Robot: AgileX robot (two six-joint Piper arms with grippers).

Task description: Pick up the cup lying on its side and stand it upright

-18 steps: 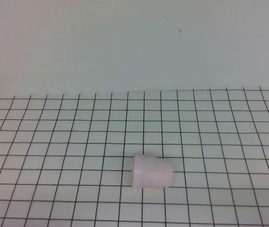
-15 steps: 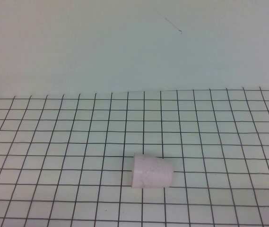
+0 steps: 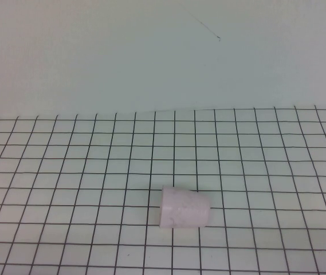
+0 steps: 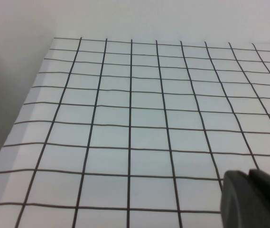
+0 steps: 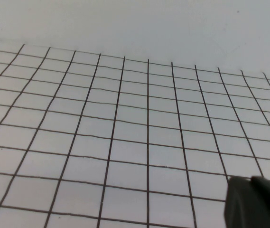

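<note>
The cup (image 3: 184, 215) is small and pale pink-white with faint mottled marks. It lies on its side on the grid-marked table (image 3: 65, 172), near the front centre, with its wider rim to the left and its narrower base to the right. Neither gripper shows in the high view. My left gripper (image 4: 250, 176) shows only in the left wrist view, as dark fingers pressed together over bare grid squares, holding nothing. My right gripper (image 5: 252, 182) shows likewise in the right wrist view, shut and empty. The cup is in neither wrist view.
A plain pale wall (image 3: 163, 57) rises behind the table's far edge. The table's left edge (image 4: 25, 109) drops off in the left wrist view. White grid surface (image 5: 125, 118) lies ahead of the right gripper.
</note>
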